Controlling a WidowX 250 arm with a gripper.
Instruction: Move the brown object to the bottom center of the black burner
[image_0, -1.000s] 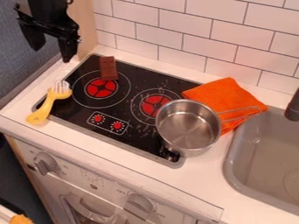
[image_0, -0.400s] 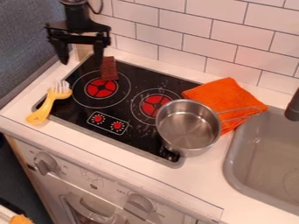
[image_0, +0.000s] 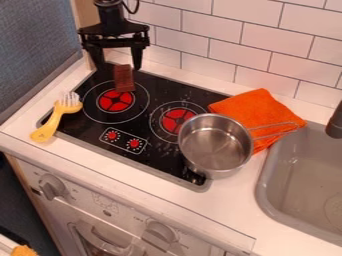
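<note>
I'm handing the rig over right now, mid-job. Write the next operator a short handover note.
Gripper: open, empty, at the back left of the black stovetop, fingers apart above the brown block. Height over it hard to judge.
Brown block: lying near the stovetop's back edge, its near end over the left burner ring.
Done: gripper lined up roughly with the block.
Left: grasp, lift, set down at bottom center, probably keeping clear of the pot.

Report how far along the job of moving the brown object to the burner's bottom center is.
Done: none of the move, it seems; the brown bar lies at the black stove top's far side, overlapping the left ring.
In hand: apparently lining up; the open hand hangs by the bar's far end.
Left: grasp, carry to bottom center, release.
</note>
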